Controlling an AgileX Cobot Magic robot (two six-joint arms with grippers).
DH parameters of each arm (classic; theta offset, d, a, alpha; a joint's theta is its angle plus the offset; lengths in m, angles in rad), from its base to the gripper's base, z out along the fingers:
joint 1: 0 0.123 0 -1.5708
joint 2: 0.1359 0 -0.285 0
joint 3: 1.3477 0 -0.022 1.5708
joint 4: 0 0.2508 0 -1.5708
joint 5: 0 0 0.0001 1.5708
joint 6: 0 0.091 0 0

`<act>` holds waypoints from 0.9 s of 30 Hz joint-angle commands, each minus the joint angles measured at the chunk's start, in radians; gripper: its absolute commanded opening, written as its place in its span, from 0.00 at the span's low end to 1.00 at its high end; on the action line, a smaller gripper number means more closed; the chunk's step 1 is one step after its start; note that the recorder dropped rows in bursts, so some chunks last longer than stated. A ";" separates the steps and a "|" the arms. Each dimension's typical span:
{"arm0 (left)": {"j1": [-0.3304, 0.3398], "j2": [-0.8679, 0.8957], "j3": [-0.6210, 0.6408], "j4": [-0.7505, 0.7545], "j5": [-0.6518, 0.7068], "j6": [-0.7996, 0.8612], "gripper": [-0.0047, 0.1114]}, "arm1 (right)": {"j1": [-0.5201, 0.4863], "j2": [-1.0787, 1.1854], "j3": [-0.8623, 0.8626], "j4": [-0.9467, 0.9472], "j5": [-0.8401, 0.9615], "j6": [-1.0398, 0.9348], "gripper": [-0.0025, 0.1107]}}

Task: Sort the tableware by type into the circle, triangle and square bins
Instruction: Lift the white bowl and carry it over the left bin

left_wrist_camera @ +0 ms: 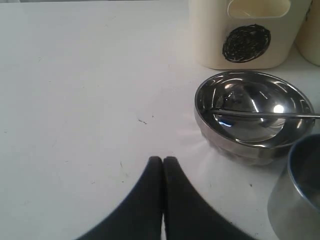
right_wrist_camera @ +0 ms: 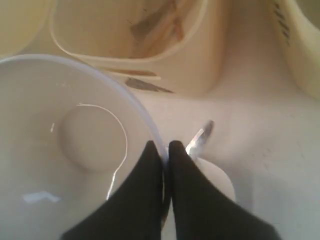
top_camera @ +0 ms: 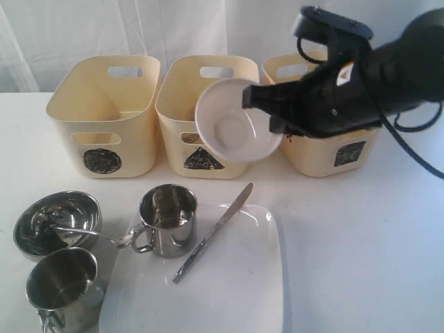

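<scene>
Exterior view: our right gripper (top_camera: pixel 255 98) holds the white plastic bowl (top_camera: pixel 234 125) tilted aloft before the triangle bin (top_camera: pixel 173 104). Left wrist view: our left gripper (left_wrist_camera: pixel 162 161) is closed, empty. Right wrist view: jaws pinch its thin rim; we judge it light, flexible, slippery.

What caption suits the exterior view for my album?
Right claw grips the white plastic bowl by its rim near the triangle bin; knife and white plate wait on the table.

Round steel bowl (top_camera: pixel 69 208) and handled steel mug (top_camera: pixel 168 220) gleam mirror-bright; cream plastic tub with the circle (top_camera: pixel 135 146) looks smooth, matt; white square plate (top_camera: pixel 243 277) glossy.
</scene>
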 commanded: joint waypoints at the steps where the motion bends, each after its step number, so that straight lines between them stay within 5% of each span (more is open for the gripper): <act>1: -0.003 -0.005 0.000 -0.008 -0.003 0.000 0.04 | -0.002 0.106 -0.137 0.139 -0.060 -0.186 0.02; 16: -0.003 -0.005 0.000 -0.008 -0.003 0.000 0.04 | -0.002 0.480 -0.551 0.234 -0.167 -0.335 0.02; 27: -0.003 -0.005 0.000 -0.008 -0.003 0.000 0.04 | 0.002 0.614 -0.740 0.764 -0.058 -1.020 0.02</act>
